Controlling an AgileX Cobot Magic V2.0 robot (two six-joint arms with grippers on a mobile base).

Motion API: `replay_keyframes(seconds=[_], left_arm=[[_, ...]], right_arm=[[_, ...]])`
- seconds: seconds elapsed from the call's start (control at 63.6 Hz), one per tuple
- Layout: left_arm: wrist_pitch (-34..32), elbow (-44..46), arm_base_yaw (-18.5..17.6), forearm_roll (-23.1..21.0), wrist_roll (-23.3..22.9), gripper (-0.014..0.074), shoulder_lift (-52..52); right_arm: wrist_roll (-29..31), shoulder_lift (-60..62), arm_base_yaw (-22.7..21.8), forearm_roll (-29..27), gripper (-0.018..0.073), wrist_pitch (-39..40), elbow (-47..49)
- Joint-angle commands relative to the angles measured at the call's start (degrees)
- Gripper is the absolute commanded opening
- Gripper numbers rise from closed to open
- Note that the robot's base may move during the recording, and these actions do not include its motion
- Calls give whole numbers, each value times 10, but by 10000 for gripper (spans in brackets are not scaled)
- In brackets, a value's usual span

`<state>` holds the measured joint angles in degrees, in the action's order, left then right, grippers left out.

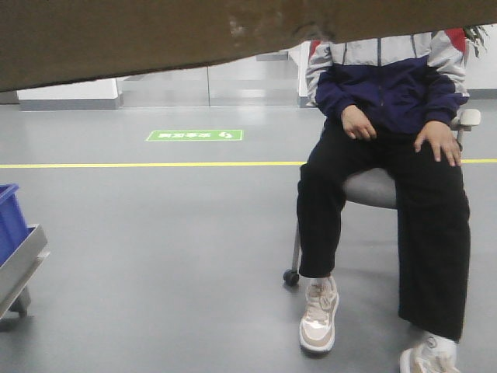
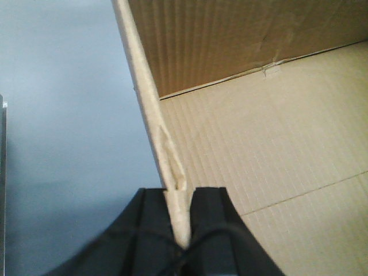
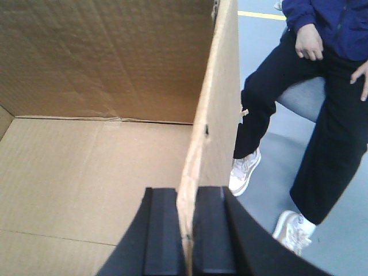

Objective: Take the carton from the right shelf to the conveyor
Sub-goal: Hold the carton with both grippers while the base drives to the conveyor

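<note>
While aloft, one carton [image 1: 155,35] in two end effectors [image 2: 180,198] [image 3: 187,195]

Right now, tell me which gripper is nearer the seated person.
Right. The right gripper clamps the carton wall beside the seated person; the left gripper grips the opposite wall, with the carton between it and the person.
</note>
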<state>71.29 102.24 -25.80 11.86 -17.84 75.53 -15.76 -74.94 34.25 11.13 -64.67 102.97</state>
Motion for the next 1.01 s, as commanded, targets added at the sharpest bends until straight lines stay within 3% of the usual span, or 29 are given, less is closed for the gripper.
replay_keyframes(seconds=[0.0, 0.99], left_arm=[[-24, 2, -9, -36, 7, -17, -4], [-24, 2, -9, -22, 7, -17, -4]], right_arm=[[2, 3, 3, -19, -70, 52, 3], [2, 3, 3, -19, -70, 52, 3]])
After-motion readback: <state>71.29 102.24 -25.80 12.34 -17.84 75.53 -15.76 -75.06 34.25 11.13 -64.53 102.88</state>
